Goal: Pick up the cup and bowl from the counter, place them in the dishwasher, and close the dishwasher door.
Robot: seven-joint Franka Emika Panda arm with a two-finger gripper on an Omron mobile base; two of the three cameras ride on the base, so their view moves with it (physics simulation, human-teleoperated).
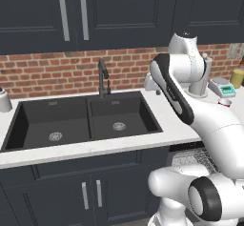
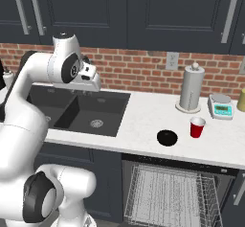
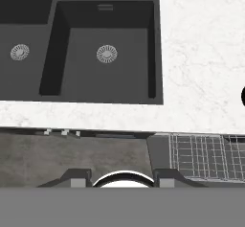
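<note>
Left base view: behind the arm's left, looking forward and down at the counter (image 1: 167, 125), the sink (image 1: 81, 120) central.
Right base view: behind the arm's right, facing the counter's right end and the dishwasher (image 2: 172, 192) rack.
Hand view: high, looking straight down over the counter's front edge.
Shared: sink, counter, rack.
</note>
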